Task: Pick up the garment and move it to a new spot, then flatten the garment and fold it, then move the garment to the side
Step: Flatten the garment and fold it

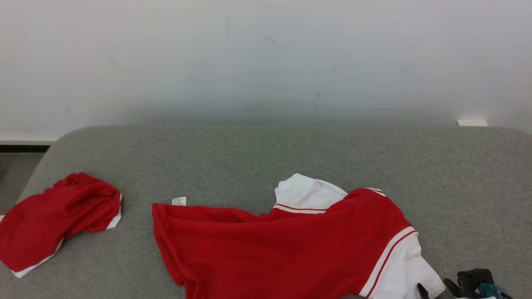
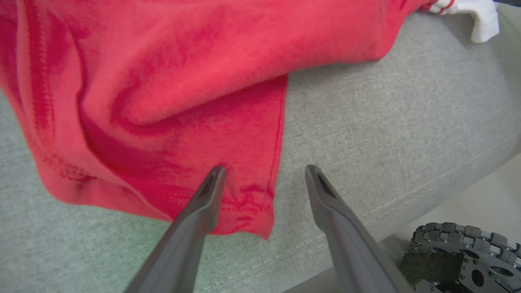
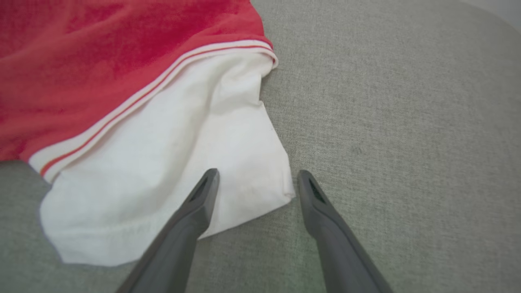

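Note:
The garment point(image 1: 282, 245), a red shirt with white sleeves and red-striped trim, lies crumpled on the grey padded surface point(image 1: 266, 158), near its front edge. My left gripper point(image 2: 265, 169) is open just above a red hem corner of the garment point(image 2: 244, 154), one finger over the cloth and the other over bare grey fabric. My right gripper point(image 3: 257, 173) is open over the corner of the garment's white sleeve point(image 3: 183, 154), holding nothing. In the head view the right gripper point(image 1: 434, 287) sits at the lower right, beside the white sleeve.
A second red garment point(image 1: 58, 220) with white trim lies bunched at the surface's left end. A white wall point(image 1: 266, 62) rises behind the surface. The surface's front edge and my wheel point(image 2: 460, 256) show in the left wrist view.

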